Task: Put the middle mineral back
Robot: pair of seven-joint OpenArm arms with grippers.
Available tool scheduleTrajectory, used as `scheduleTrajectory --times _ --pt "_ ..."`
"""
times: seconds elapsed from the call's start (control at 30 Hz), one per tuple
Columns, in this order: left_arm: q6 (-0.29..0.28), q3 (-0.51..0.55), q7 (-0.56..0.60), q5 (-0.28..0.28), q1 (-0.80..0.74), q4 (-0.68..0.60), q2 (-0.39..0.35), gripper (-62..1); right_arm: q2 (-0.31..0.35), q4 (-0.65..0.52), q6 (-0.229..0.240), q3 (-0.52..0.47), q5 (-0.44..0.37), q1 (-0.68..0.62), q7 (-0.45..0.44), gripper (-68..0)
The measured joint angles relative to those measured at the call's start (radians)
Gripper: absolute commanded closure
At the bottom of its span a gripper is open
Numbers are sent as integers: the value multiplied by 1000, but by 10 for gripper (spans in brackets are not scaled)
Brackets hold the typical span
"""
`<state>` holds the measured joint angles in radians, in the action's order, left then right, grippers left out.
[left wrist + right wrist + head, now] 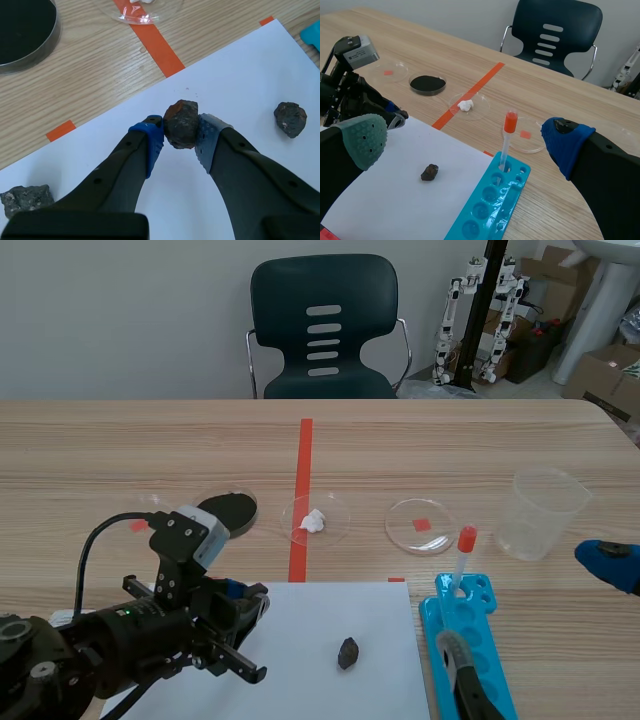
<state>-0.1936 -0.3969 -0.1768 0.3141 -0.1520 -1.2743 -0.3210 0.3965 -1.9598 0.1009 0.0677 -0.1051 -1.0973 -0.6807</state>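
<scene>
Middle mineral (181, 122) was pinched in the left hand (179, 139) over the white sheet (240, 65), between a dark mineral (290, 119) and a grey mineral (27, 200) lying on that sheet. The task looked nearly done, with only set-down and release left. Right hand (465, 141) gaped wide and empty beyond the sheet. No readable writing showed.

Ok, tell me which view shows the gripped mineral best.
Left wrist view: the mineral sits close up, clamped in the left gripper. In the scene and right wrist views that gripper is small and the mineral shows only as a small dark lump.
</scene>
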Motion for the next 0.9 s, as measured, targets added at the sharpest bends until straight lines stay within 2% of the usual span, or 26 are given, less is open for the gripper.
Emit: scheduleTrajectory --times 0.13,0.9 --pt "-18 -11 -34 -30 -1 21 0 -136 0 0 0 0 0 0 0 -655" --pt "-27 -17 -17 -45 0 84 3 -137 0 0 0 0 0 0 0 -655"
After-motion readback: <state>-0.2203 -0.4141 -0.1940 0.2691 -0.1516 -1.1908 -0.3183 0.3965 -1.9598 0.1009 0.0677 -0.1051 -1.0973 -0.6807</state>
